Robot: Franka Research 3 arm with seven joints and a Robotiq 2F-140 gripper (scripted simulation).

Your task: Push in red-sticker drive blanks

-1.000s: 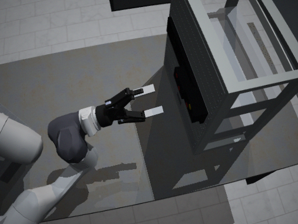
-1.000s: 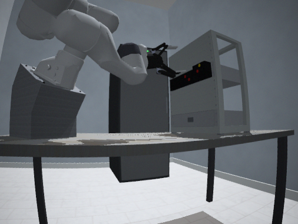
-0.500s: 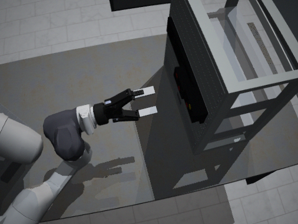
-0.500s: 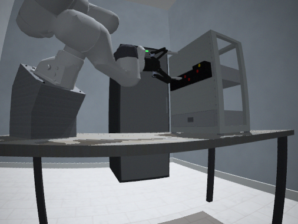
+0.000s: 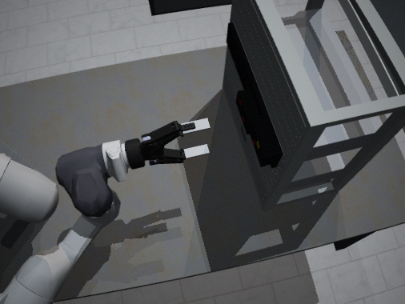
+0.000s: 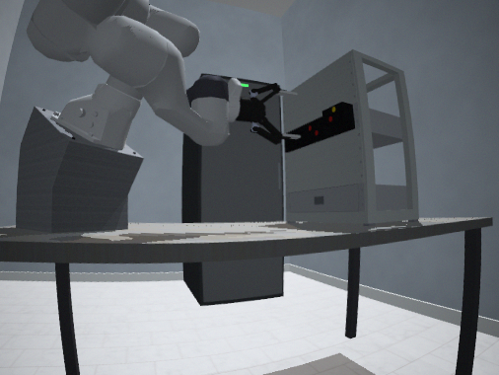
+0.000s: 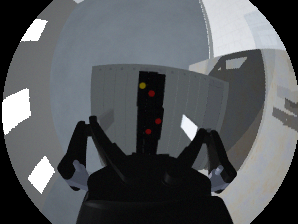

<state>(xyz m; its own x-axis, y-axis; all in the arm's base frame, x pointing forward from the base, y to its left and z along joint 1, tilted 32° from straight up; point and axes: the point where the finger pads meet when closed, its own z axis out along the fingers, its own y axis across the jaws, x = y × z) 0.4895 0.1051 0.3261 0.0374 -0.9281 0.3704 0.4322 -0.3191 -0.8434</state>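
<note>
gripper (image 5: 196, 138): hovering fully spread and empty, pointing at the chassis front, short of it
rack (image 6: 356, 123): standing on the table (image 6: 247, 242), grey frame
chassis (image 6: 320, 129): sitting as a black strip in the rack front
stickers: showing three red (image 7: 152, 94), one yellow (image 7: 143, 84) (yellow at the end)
writing: none readable, too small

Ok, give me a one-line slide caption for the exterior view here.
Open black two-finger gripper faces the pale grey rack, short of the black drive blanks with three red stickers and one yellow sticker.
</note>
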